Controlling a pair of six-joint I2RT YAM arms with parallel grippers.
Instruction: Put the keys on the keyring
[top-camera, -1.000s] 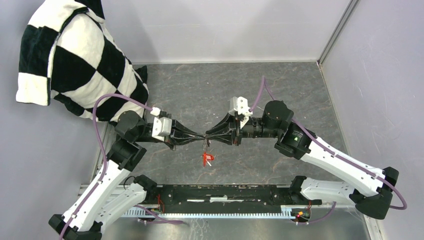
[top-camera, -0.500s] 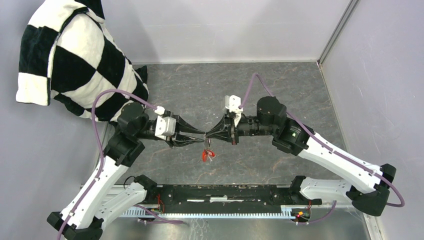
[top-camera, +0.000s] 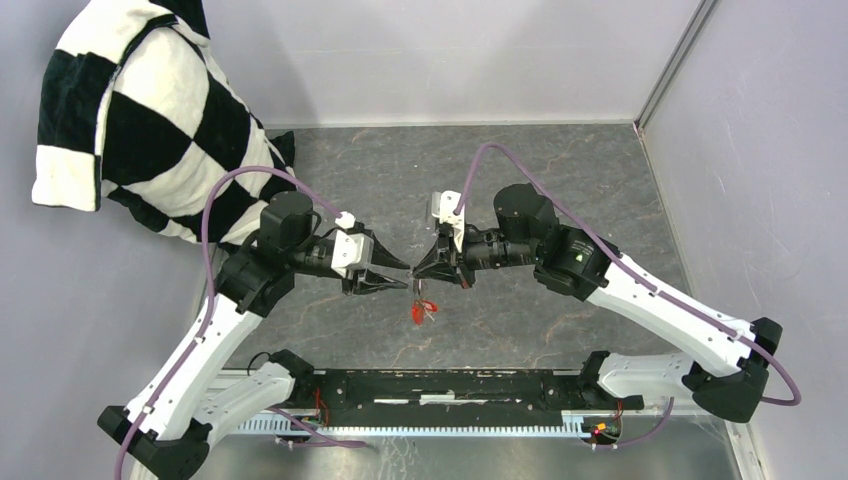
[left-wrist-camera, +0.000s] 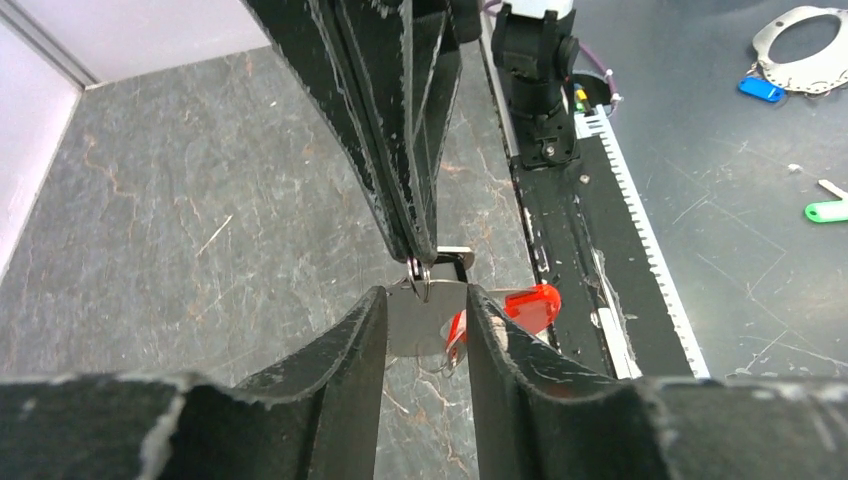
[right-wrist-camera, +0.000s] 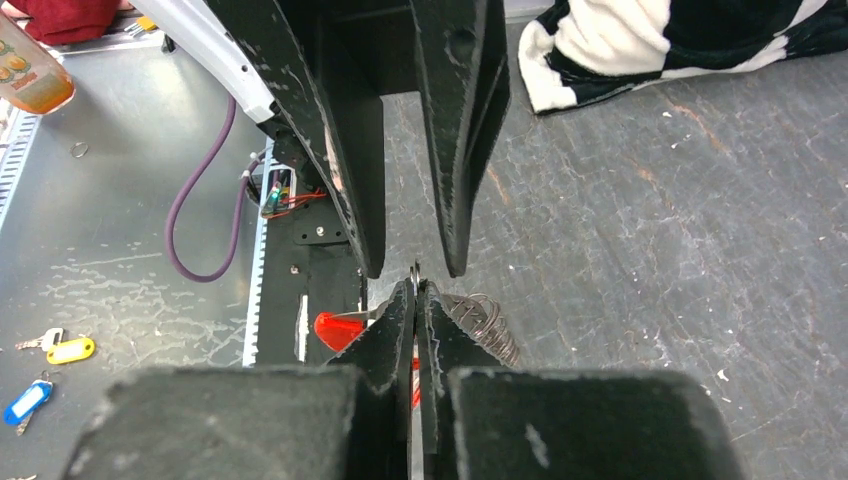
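My right gripper (top-camera: 418, 272) is shut on the thin silvery keyring (right-wrist-camera: 415, 270), pinched edge-on at its tips above the table. The ring (left-wrist-camera: 421, 281) hangs just past my left gripper (left-wrist-camera: 425, 297), whose jaws stand apart on either side of it. My left gripper (top-camera: 404, 272) meets the right one tip to tip. Below the ring dangle a flat silvery blade (left-wrist-camera: 425, 325), the red fob (left-wrist-camera: 530, 305) and a short chain (right-wrist-camera: 485, 325). From above they show as a small red bunch (top-camera: 419, 312). I cannot tell the two keys apart in it.
A black-and-white checkered cloth (top-camera: 150, 120) lies at the back left. Grey walls close the back and right. A black rail (top-camera: 450, 385) runs along the near edge. Beyond it lie loose tags, blue (left-wrist-camera: 760, 88), green (left-wrist-camera: 825, 210) and yellow (right-wrist-camera: 70, 350).
My left gripper has opened and my right gripper has closed on the ring. Both arms' elbows have swung toward the back; the tips still meet at the same spot.
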